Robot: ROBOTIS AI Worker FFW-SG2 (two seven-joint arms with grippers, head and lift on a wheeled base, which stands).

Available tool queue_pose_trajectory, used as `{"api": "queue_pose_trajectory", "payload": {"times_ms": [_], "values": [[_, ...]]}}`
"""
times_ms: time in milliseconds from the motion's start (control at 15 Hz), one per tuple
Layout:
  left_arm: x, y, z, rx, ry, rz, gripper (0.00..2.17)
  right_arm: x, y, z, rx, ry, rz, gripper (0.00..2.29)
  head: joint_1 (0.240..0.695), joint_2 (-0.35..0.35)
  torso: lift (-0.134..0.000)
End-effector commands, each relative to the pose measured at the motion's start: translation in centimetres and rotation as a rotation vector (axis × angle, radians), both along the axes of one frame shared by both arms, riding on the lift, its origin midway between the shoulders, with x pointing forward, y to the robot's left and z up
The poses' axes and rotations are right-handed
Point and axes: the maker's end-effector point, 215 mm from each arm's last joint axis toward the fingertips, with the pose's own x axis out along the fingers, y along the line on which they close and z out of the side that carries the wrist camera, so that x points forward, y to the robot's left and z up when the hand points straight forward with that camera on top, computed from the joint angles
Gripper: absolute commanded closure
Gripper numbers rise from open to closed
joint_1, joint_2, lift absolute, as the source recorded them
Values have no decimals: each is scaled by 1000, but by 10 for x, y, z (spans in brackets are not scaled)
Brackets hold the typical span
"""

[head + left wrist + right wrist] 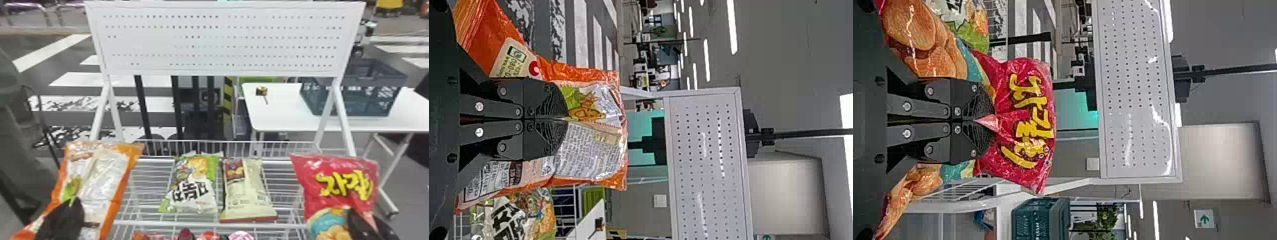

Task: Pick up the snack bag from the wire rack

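The left gripper (79,217), at the lower left of the head view, was holding an orange and white snack bag (110,169), its jaws pressed together on the film. The right gripper (367,220), at the lower right, was holding a red snack bag (338,169) with yellow lettering; also its jaws were narrow, with a fold of the bag pinched between them.

The white wire rack (204,222) was in the lower centre. On its thin bars were lying a green and white snack bag (191,185) and, just beside it, a cream-coloured snack bag (247,191). Some red packages (207,236) were at the bottom edge.

Across the top was a white perforated panel (223,44). At the upper right, a dark plastic crate (354,100) stood on a white table (281,115). The dark floor at the left had wide white stripes (108,79), and the right wrist view showed a green and white wall sign (1204,218).
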Motion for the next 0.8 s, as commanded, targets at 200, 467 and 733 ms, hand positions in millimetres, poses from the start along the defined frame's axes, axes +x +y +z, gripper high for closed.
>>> {"api": "queue_pose_trajectory", "payload": {"times_ms": [200, 467, 733], "values": [[0, 0, 2, -1, -4, -1, 1889, -3, 2, -2, 1, 8, 10, 2128, 499, 0, 0], [0, 1, 2, -1, -5, 4, 1889, -4, 5, -2, 1, 8, 21, 2128, 499, 0, 0], [0, 1, 3, -2, -9, 5, 1889, -4, 6, 0, 1, 4, 26, 2128, 499, 0, 0]]}}
